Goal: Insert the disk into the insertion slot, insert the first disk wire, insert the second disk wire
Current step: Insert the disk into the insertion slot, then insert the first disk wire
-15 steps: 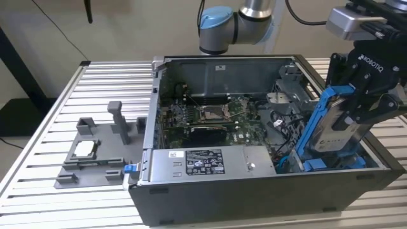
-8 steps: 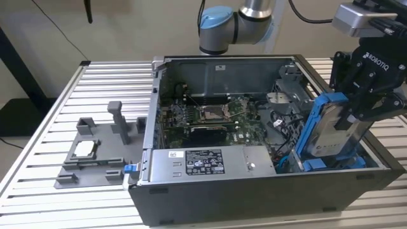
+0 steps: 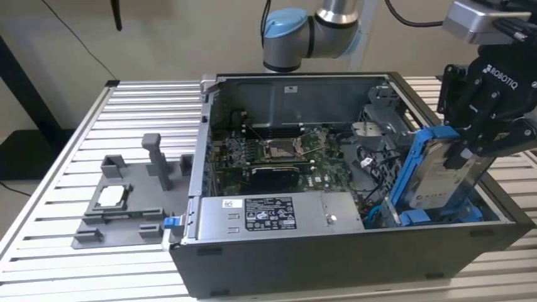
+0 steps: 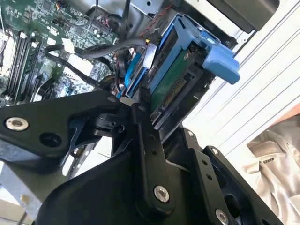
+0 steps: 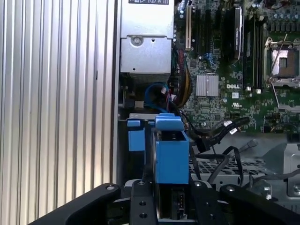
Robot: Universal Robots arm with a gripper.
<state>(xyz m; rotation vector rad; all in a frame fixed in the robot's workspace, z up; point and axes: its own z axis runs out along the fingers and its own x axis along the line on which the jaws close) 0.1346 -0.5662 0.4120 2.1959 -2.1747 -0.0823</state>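
Observation:
My gripper (image 3: 480,139) is shut on the disk (image 3: 438,168), a silver drive in a blue carrier. It holds the disk tilted, upper end up, over the front right corner of the open computer case (image 3: 336,251). The disk's lower end sits down at the insertion slot (image 3: 417,218), whose blue rails line the case floor there. In the second wrist view the disk's green board and connector (image 4: 174,83) show past one finger (image 4: 146,123). The first wrist view shows the blue carrier (image 5: 171,152) between my fingers (image 5: 140,202). Loose black disk wires (image 5: 229,127) lie beside the bay.
The case holds a motherboard (image 3: 277,151), a silver power supply (image 3: 268,217) at the front and a metal cage (image 3: 381,119) behind the bay. A light grey fixture with upright posts (image 3: 126,201) stands on the slatted table (image 3: 59,264) at the exterior view's left.

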